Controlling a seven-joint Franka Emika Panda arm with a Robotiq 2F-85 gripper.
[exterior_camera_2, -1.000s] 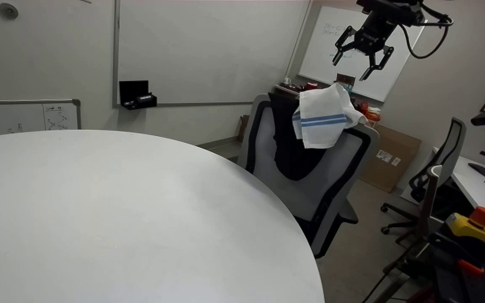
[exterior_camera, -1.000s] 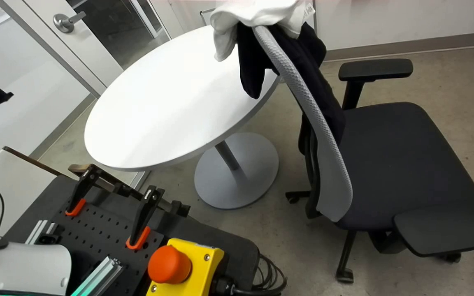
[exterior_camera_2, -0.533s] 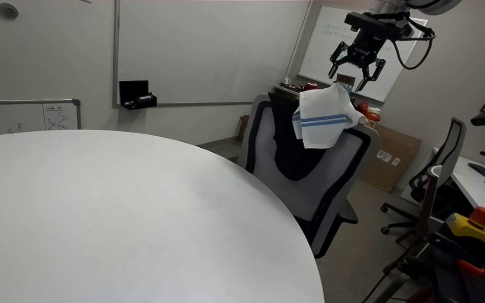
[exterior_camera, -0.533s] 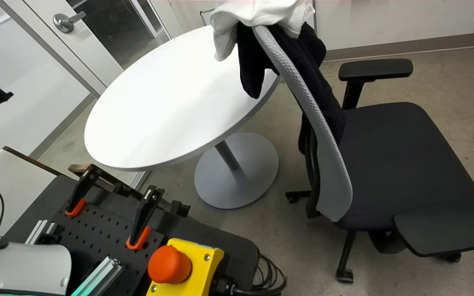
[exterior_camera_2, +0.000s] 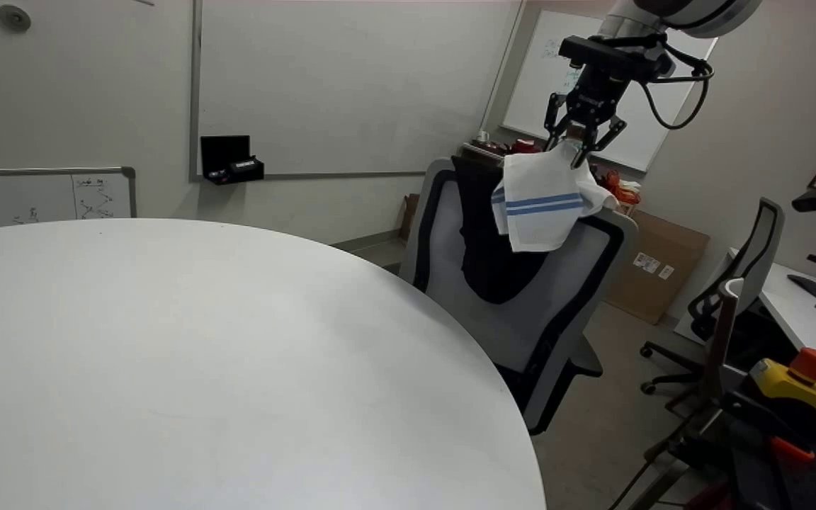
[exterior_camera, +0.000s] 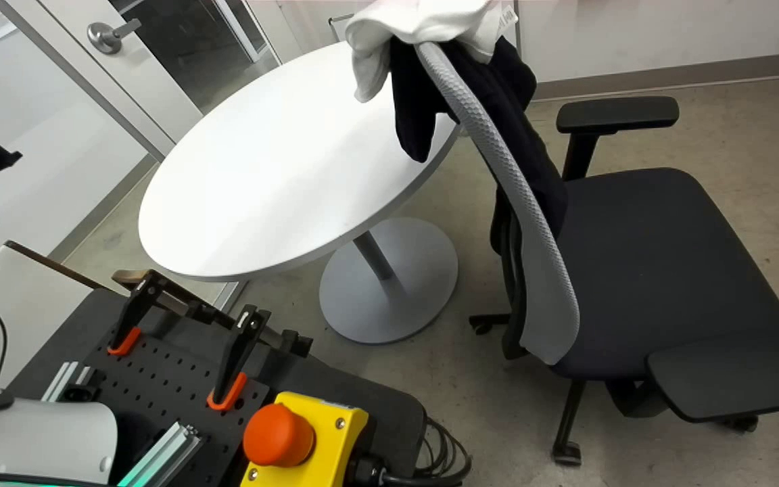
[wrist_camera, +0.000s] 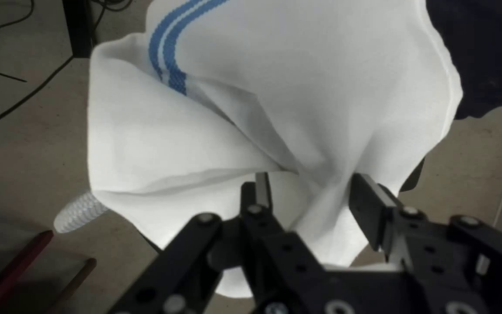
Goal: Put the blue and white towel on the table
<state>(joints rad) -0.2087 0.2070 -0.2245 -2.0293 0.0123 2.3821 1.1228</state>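
Towel (exterior_camera_2: 542, 205) is just slung over the chair (exterior_camera: 660, 270), gripper (exterior_camera_2: 564, 154) right at the chair's top, fingers (wrist_camera: 371, 213) closing, table (exterior_camera_2: 238, 354) beside the chair.

Towel (wrist_camera: 312, 87): white; we see two blue stripes (wrist_camera: 171, 52), upper left of the wrist view
Table (exterior_camera: 281, 162): white above, grey below
Chair (exterior_camera: 646, 270): grey and black
Gripper (wrist_camera: 310, 177): black

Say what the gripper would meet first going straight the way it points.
The towel, most likely: the gripper points down at it, closing on it; depth is unclear.
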